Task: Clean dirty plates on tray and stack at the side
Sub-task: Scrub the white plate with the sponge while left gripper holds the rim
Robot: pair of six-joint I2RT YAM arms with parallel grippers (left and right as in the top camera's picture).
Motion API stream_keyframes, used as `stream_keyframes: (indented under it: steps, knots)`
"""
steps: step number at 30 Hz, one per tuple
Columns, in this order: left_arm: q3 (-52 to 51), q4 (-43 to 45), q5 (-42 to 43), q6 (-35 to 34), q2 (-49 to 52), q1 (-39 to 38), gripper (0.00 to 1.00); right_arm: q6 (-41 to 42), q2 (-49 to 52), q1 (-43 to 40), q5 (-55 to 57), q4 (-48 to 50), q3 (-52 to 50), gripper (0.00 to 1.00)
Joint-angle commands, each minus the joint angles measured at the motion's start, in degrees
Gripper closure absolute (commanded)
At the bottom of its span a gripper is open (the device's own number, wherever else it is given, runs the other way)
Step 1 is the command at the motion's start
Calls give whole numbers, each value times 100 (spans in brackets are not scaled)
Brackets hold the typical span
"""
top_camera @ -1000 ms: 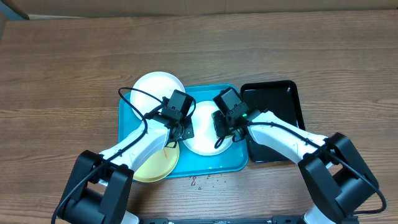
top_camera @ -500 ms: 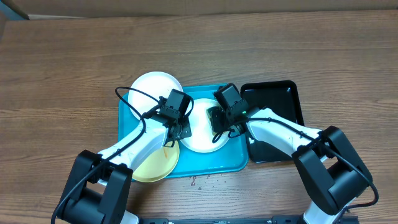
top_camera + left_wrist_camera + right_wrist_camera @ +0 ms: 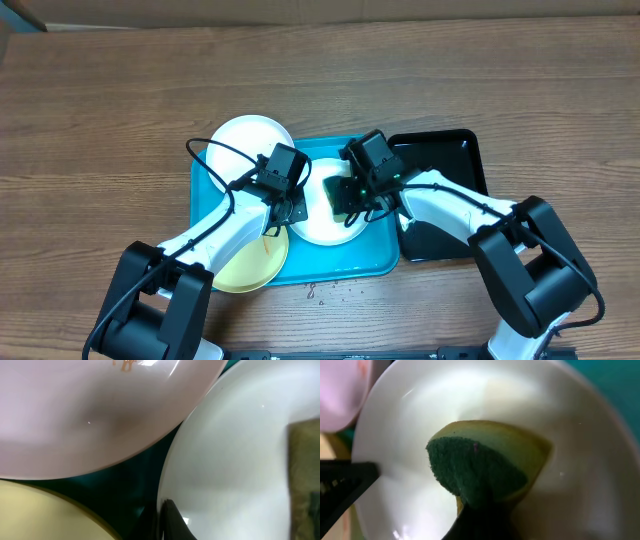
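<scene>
Right pincer [image 3: 479, 512], clamped on a yellow-green sponge [image 3: 485, 460], presses it onto the middle white plate [image 3: 580, 470] in the turquoise tray [image 3: 375, 258]. Left pincer [image 3: 170, 520] is closed, its tip at that plate's left rim. The left wrist view catches an orange smear [image 3: 125, 364] on the rear white plate [image 3: 100, 415], unseen from overhead. Overhead alone shows the pale yellow plate [image 3: 245, 268] overhanging the tray's front rim.

Even light above; wrist views close and soft.
The overhead view is evenly lit, the wood grain of the bench [image 3: 100, 90] crisp, with only faint shadows on it. In the left wrist view the white plate [image 3: 235, 460] is blurred, with a small glare spot near its lower rim and dark shadow beside it. In the right wrist view the sponge [image 3: 480, 467] is soft-focused, shading the plate's bright bowl.
</scene>
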Motion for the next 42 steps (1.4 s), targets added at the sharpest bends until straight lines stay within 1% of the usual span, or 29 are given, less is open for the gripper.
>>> stream_keyframes:
  steps: [1,3,5,7,12,14,18,27,35,42]
  knots:
    - [2,42,262,190,48,-46,96,-339,236,-254,-1569,-269,68,96]
    - [2,33,262,173,48,-46,96,-487,155,-546,-2011,-503,260,96]
    - [2,22,260,173,48,-46,96,-612,61,-763,-2201,-713,422,96]
    - [2,20,260,173,48,-46,96,-804,-155,-1071,-2319,-1147,741,96]
    - [2,39,264,131,48,-46,96,-1150,-431,-1209,-2323,-1611,1093,96]
    - [2,44,264,125,48,-46,96,-1198,-442,-1191,-2103,-1637,1093,96]
    - [2,42,264,107,48,-46,96,-1200,-431,-1038,-1060,-1823,1043,96]
    - [2,44,267,103,48,-48,96,-1200,-326,-575,341,-1410,721,96]
    - [2,44,267,105,48,-48,96,-1200,-68,-564,376,-1003,717,96]
    - [2,42,267,105,48,-48,96,-1202,216,-564,199,-896,717,96]
